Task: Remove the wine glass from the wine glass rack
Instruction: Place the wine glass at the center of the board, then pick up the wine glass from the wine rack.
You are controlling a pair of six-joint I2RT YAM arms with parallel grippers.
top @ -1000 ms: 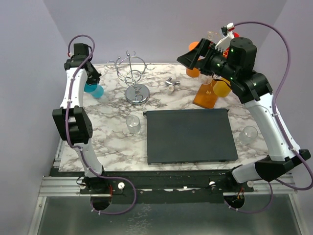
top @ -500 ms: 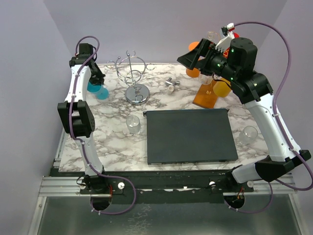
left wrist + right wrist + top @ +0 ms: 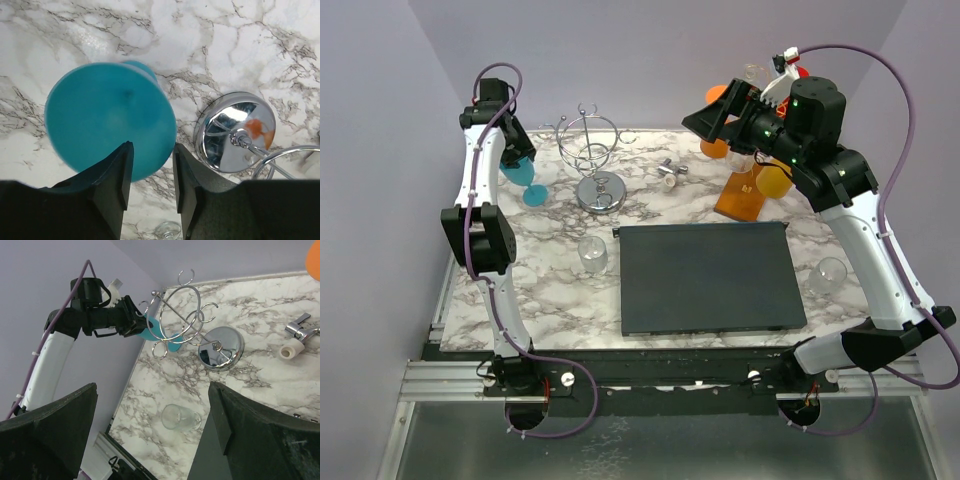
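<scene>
The wine glass rack's orange-brown wooden base (image 3: 740, 195) stands at the back right, partly hidden by my right arm. Orange wine glasses (image 3: 775, 180) hang around it. My right gripper (image 3: 715, 118) is open and empty, high above the table beside the rack; its jaws (image 3: 152, 387) stand wide apart. My left gripper (image 3: 517, 158) is at the back left, opening around a blue wine glass (image 3: 525, 180), which is tilted and lifted off the table. In the left wrist view the glass (image 3: 110, 120) fills the space just past the gripper (image 3: 150, 150).
A silver chrome wire stand (image 3: 592, 150) with a round base (image 3: 235, 131) stands right of the blue glass. A dark grey mat (image 3: 705, 277) lies at centre. Clear glasses lie at the mat's left (image 3: 592, 253) and right (image 3: 828, 275). A small metal part (image 3: 670, 172) lies at the back.
My left arm has swung back and a little to the right, carrying the blue wine glass along, and its gripper has begun to open. The right arm has not moved.
</scene>
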